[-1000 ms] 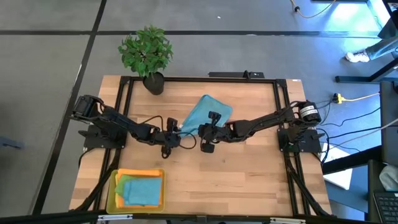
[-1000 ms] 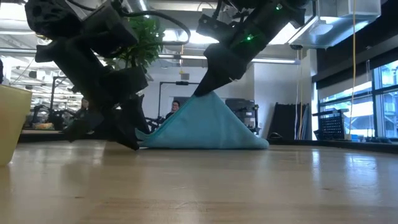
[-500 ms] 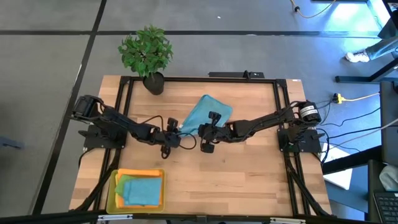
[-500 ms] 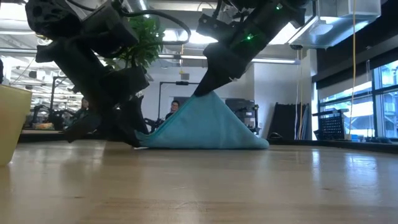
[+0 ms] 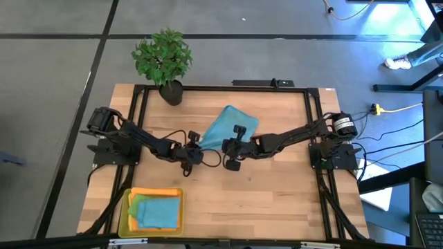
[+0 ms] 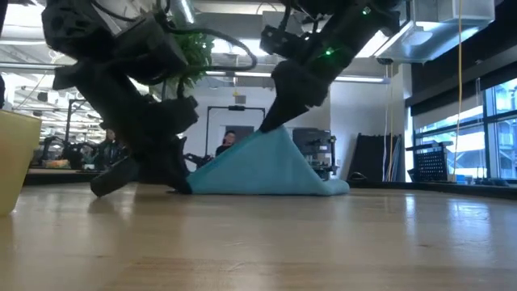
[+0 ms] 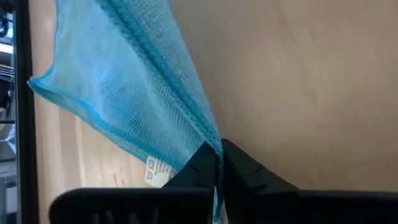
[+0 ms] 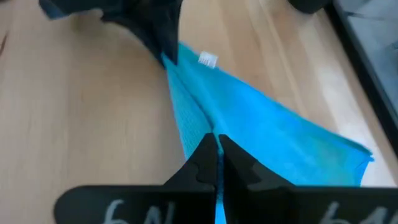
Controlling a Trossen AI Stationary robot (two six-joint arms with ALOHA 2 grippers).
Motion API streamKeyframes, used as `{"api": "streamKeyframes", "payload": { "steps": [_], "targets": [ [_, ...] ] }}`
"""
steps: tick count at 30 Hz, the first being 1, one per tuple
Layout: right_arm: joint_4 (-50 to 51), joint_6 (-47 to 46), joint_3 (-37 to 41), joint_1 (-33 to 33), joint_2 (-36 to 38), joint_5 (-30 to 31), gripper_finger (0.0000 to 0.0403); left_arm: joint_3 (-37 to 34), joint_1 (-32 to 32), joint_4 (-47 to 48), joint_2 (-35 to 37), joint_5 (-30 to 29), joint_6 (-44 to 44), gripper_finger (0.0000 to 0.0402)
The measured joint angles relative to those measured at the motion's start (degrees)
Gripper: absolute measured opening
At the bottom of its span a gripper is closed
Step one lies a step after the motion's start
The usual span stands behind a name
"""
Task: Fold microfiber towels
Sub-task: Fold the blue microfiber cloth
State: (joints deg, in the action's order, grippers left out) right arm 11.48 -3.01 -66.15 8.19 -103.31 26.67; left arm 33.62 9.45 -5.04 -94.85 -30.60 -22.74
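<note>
Between your two grippers, mid-table, sits the teal-blue towel [image 5: 225,127]. Your left gripper [image 5: 194,147] is pinched tight on one corner of it, low, right by the wood. In the left wrist view the fingertips [image 7: 205,163] are squeezed together w/ the cloth edge stuck between them, and a small white tag [image 7: 157,169] hangs just beside them. Your right gripper [image 5: 228,144] is also clamped on the towel, at another edge, and holds it up higher. From the low view the cloth [image 6: 258,168] makes a tent shape: top at the right gripper, one bottom end at the left gripper, the other end lying on the table [image 6: 323,242] past the right gripper.

In front of your left arm, near the table's front edge, you've got the yellow tray [image 5: 126,216] w/ more towels in it. A teal-blue one [image 5: 158,211] is on top, a green one [image 5: 136,205] pokes out beside it, and an orange one [image 5: 154,193] shows at the far rim. Well past both grippers, at the table's back corner, stands a potted plant [image 5: 163,58].
</note>
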Motion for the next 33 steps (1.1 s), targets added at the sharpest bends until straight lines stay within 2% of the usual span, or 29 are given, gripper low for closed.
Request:
{"api": "streamKeyframes", "payload": {
  "steps": [3, 8, 12, 17, 21, 24, 27, 30, 33],
  "targets": [
    [2.55, -0.46, -0.02, 1.47, 0.0, -0.72, 0.0002, 3.11, 1.07, 5.32, 0.24, -0.12, 0.31, 0.0002],
    [5.68, -2.01, -0.02, 5.89, 0.0, -3.45, 0.0002, 10.77, 3.95, 18.8, 0.26, 0.23, 6.64, 0.0001],
    [8.05, -5.97, -0.02, 10.03, 0.0, -7.63, 0.0002, 16.39, 7.78, 26.42, 0.28, 3.4, 10.96, 0.0],
    [10.04, -10.33, -0.02, 15.61, 0.0, -10.01, 0.0003, 21.97, 12.9, 30.16, 0.33, 9.17, 13.32, 0.0],
    [9.97, -10.59, -0.05, 19.19, 0.0, -11.76, 0.0003, 26.59, 16.73, 31.23, 0.33, 11.13, 13.18, 0.0],
    [11.16, -11.92, -0.45, 20.25, 0.33, -10.81, 0.0003, 29.87, 18.05, 33.52, 0.33, 12.32, 11.89, 0.0],
    [14.06, -13.52, -1.34, 20.31, 0.6, -5.58, 0.0003, 31.33, 17.27, 37.01, 0.42, 13.38, 8.41, 0.0],
    [18.01, -15.65, -1.66, 18.61, 1.23, 2.09, 0.0003, 31.08, 11.68, 40.44, 0.43, 16.6, 7.34, 0.0],
    [20.84, -18.22, -1.4, 14.6, 1.22, 5.47, 0.0003, 29.64, 3.7, 40.26, 0.46, 25.94, 5.52, 0.0]
  ]
}}
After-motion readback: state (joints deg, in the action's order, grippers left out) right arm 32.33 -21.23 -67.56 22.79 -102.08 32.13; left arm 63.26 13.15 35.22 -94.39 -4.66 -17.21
